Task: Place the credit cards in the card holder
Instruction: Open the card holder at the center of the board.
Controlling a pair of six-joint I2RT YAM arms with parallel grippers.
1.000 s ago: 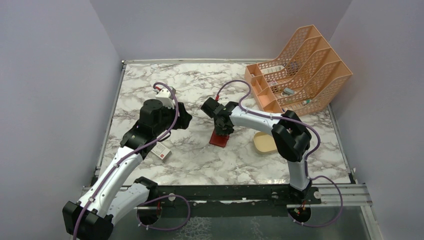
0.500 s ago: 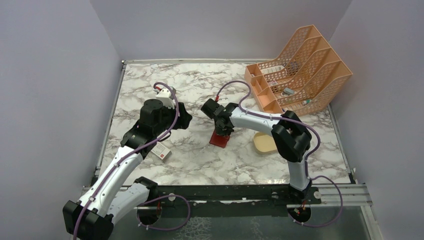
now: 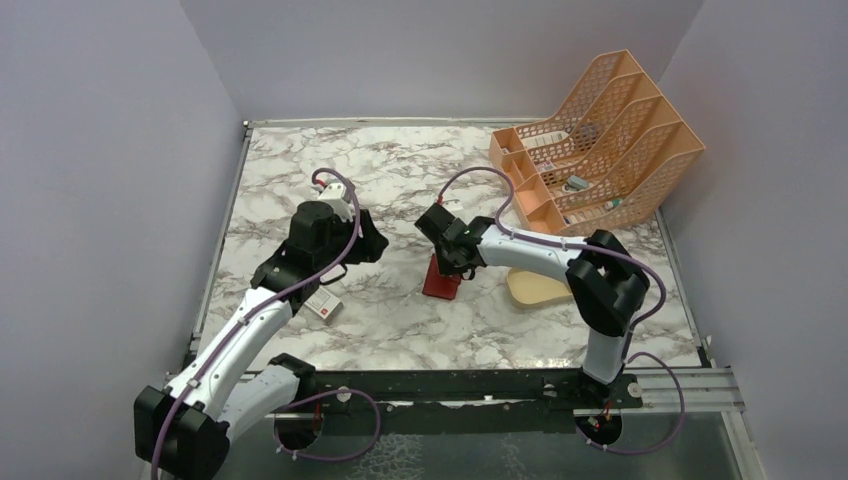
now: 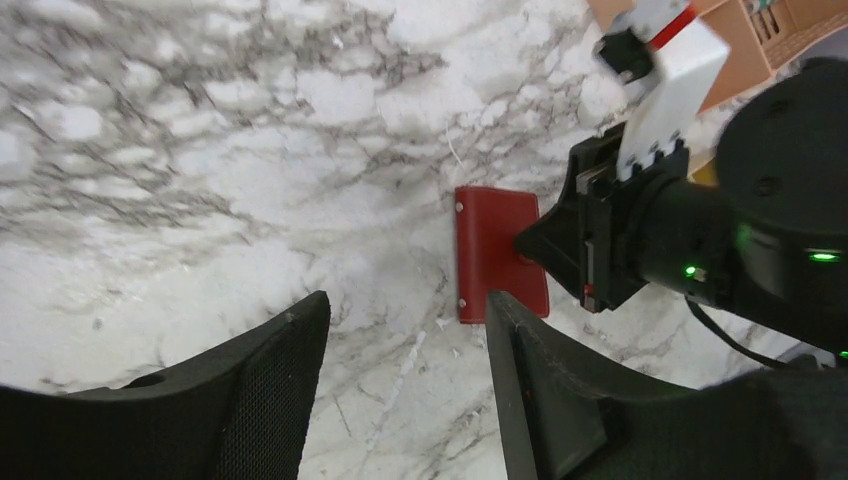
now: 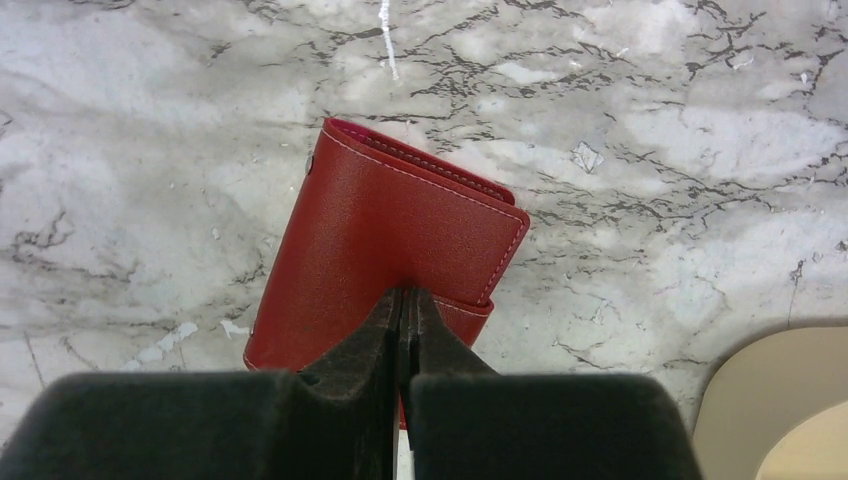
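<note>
The right gripper (image 5: 405,300) has its jaws pressed together. The tips rest on the card holder (image 5: 390,220), right where its snap tab wraps over the edge. The right wrist view does not show whether a sliver of that tab is pinched between them or the tips only press on the leather.

The holder lies flat and folded shut on the marble table (image 3: 400,160), near its middle. The beige tray (image 5: 770,400) sits just to its right. No inner slot is exposed.

The left gripper (image 4: 400,310) hangs over bare marble to the left of the holder. Its jaws stand apart with nothing between them, and it touches nothing.

The task looks to be at its very start. The holder has to be unsnapped and spread open before anything can go in, and the right arm seems to be working on exactly that. The credit cards cannot be made out in any view. A small white box (image 3: 322,303) lies near the left arm, and a few small items sit in the orange file rack (image 3: 600,130) at the far right, too small to identify.

What is left, then, is to open the holder, find and lift each card, and slide it into a slot. With the left jaws free, that arm seems placed to steady or spread the holder.
</note>
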